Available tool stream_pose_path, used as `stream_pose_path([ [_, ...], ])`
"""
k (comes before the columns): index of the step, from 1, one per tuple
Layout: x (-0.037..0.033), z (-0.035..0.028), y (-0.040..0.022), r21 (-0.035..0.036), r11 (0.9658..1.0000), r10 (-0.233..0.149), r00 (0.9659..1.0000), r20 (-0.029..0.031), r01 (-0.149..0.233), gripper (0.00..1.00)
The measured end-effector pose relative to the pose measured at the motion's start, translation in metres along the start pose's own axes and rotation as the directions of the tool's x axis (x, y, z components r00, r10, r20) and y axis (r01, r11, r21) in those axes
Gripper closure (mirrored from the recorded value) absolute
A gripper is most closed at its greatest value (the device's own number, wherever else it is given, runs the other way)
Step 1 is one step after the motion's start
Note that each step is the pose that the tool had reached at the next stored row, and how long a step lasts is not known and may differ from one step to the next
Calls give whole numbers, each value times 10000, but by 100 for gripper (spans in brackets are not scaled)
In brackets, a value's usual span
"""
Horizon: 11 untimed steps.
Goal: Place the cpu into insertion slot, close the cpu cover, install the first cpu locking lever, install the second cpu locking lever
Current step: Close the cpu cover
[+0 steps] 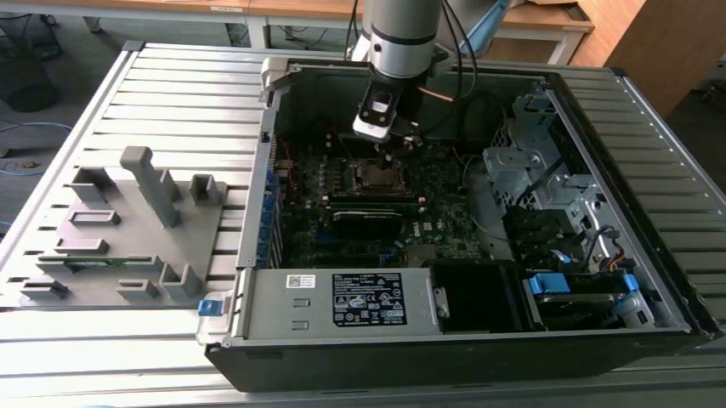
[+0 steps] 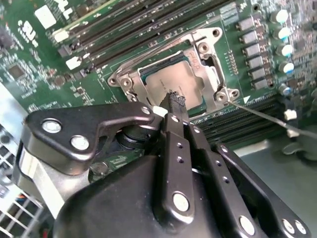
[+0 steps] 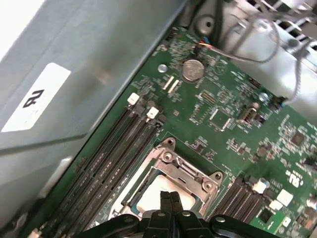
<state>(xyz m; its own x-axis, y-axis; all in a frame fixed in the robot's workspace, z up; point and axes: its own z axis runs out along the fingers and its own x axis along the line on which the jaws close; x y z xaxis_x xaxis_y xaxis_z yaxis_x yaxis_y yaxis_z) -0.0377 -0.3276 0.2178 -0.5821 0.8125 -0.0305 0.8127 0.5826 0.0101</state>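
Both fingers of my pincer (image 2: 173, 101) were pressed together over the chip (image 2: 166, 79); a skewed push might have tilted it.

Tool (image 2: 173, 100) fingers together, tip over cpu (image 2: 157, 82), cpu cover (image 2: 200, 49) framing it

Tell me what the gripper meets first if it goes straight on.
Probably the metal top of the cpu; the shut gripper points at it in both wrist views, though the gap is unclear.
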Motion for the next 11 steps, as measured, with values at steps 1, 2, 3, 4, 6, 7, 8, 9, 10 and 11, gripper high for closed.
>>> stream_pose_path([
  [1,0,1,0,-6,9998,-194,9998,-2,194,90],
  [2,0,3,0,-12,9993,-375,9993,-4,375,90],
  [3,0,4,0,-19,9985,-554,9985,-6,554,90],
  [4,0,5,0,-24,9973,-733,9973,-7,733,90],
  [6,0,8,0,-35,9940,-1091,9940,-10,1091,90],
  [7,0,9,0,-41,9919,-1271,9919,-10,1271,90],
  [8,1,11,0,-47,9893,-1458,9893,-12,1458,90],
  [9,0,12,0,-52,9864,-1642,9864,-12,1642,90],
  [10,1,13,0,-58,9834,-1813,9834,-14,1813,90],
  [11,1,15,0,-64,9800,-1989,9800,-14,1989,90],
])
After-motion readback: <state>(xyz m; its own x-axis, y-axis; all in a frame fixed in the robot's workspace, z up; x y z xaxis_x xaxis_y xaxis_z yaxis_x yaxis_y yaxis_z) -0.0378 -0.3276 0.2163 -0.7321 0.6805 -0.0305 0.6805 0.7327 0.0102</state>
